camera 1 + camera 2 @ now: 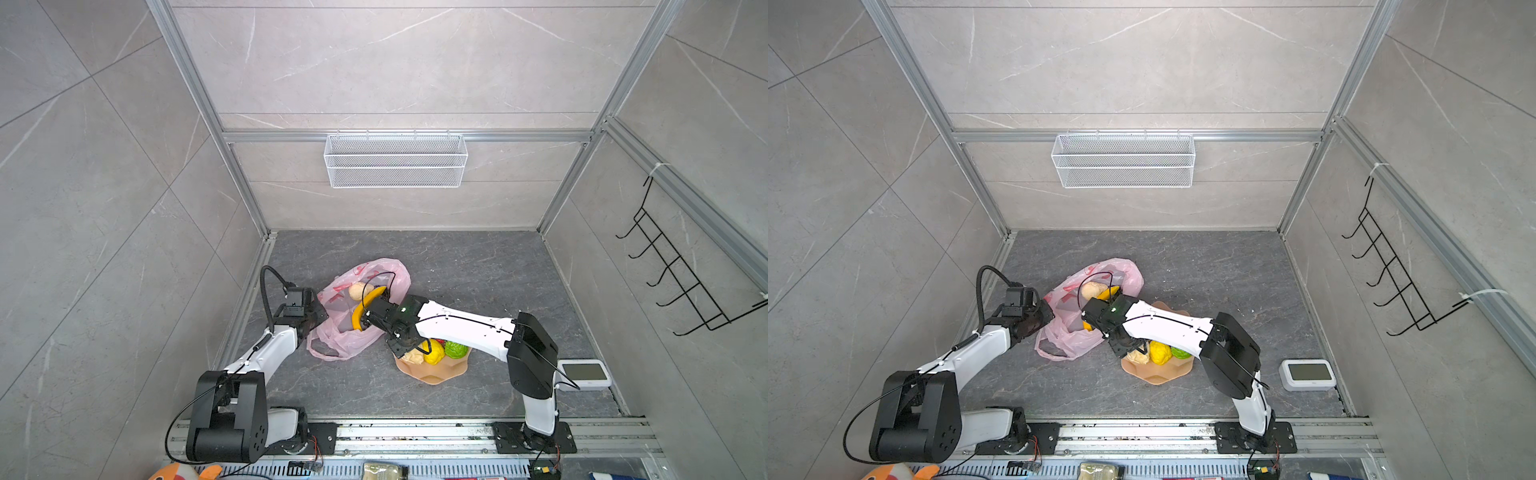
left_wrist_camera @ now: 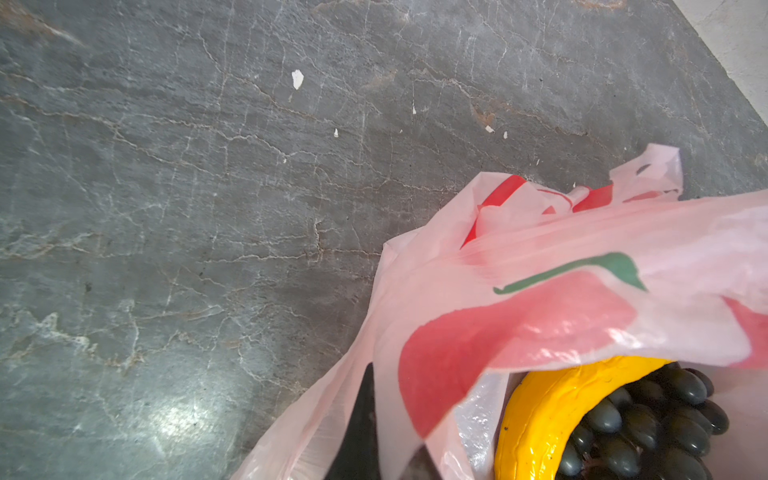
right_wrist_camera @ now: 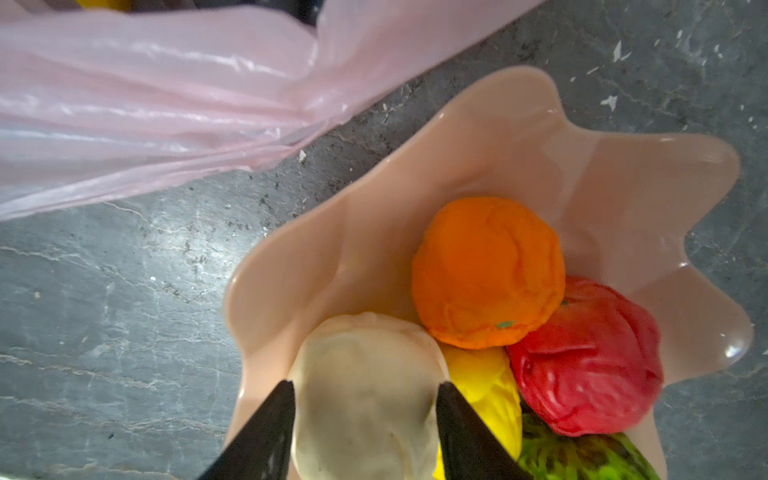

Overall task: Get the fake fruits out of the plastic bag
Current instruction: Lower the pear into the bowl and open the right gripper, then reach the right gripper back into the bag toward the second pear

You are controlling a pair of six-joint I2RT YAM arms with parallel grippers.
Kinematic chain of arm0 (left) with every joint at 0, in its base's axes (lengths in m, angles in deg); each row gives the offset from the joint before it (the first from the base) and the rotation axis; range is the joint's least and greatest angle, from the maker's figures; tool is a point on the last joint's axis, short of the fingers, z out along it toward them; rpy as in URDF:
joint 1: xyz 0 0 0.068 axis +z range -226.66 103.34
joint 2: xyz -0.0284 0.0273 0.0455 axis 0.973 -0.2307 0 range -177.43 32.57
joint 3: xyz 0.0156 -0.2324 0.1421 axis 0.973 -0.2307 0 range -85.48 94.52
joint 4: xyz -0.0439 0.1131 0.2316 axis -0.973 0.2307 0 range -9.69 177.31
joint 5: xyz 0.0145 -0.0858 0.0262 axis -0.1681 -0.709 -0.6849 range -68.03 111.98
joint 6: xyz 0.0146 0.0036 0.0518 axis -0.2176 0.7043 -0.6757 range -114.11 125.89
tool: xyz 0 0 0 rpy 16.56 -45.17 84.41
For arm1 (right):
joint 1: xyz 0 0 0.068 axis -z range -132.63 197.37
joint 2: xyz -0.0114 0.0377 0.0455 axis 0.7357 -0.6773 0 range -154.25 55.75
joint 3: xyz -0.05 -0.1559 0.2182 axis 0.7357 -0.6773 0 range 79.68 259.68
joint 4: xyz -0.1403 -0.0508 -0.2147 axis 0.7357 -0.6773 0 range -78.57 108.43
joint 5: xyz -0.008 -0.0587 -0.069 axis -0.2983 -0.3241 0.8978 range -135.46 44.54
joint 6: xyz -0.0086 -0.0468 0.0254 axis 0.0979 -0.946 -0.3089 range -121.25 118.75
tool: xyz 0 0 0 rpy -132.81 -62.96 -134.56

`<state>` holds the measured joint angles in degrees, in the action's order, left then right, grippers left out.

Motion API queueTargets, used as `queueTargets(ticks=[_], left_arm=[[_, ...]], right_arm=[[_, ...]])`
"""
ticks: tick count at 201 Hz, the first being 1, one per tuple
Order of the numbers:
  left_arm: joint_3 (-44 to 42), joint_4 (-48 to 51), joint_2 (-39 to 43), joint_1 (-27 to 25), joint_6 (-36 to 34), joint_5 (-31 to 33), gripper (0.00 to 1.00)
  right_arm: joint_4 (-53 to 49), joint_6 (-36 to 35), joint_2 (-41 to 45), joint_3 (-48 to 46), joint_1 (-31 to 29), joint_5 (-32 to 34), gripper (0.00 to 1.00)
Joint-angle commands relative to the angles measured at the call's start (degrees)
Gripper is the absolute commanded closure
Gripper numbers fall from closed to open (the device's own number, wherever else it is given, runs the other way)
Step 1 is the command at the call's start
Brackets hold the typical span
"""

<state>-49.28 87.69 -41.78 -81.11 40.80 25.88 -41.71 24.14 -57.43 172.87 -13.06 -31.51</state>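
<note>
plastic bag (image 1: 357, 340): banana (image 1: 365, 303), grapes (image 2: 665, 419), left pincer (image 1: 321, 316) clamped | plate (image 1: 436, 372): right pincer (image 3: 365, 387) grips beige fruit (image 3: 365, 353)

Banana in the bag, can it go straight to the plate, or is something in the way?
Yes. From above, the right arm covers one end of the banana, and the side of the bag lies between it and the plate.

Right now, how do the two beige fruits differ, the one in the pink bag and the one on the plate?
The bag's beige fruit lies inside the pink bag beside the banana, untouched; the plate's beige fruit sits on the peach plate between the fingers of the right gripper. Both are pale and roundish.
</note>
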Motion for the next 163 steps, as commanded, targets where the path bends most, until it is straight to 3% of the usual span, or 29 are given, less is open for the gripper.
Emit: queueTargets(ticks=[1, 65, 103, 128, 146, 163], left_arm=[[2.03, -0.61, -0.18, 0.14, -1.26, -0.91, 1.00], [2.17, -0.84, 0.16, -0.19, -1.92, -1.12, 1.00], [2.86, -1.12, 0.33, -2.23, -3.13, -1.18, 1.00], [3.57, -1.12, 0.42, -4.71, -4.57, 0.15, 1.00], [3.65, -1.07, 0.52, -5.89, -4.73, 1.10, 1.00], [3.82, -1.03, 0.28, -6.00, -4.50, 1.15, 1.00]], right_arm=[[-1.03, -0.43, 0.63, 1.90, 0.04, 0.65, 0.40], [1.35, 0.96, 6.03, 1.46, 0.04, 1.13, 0.33], [12.74, 2.52, 11.94, -2.63, 0.12, 2.37, 0.32], [20.24, 2.74, 11.25, -2.81, 0.73, 1.89, 0.31], [21.43, 8.37, 8.45, 0.18, 2.70, 0.98, 0.30], [27.68, 15.62, 7.05, -0.53, 4.94, -4.70, 0.31]])
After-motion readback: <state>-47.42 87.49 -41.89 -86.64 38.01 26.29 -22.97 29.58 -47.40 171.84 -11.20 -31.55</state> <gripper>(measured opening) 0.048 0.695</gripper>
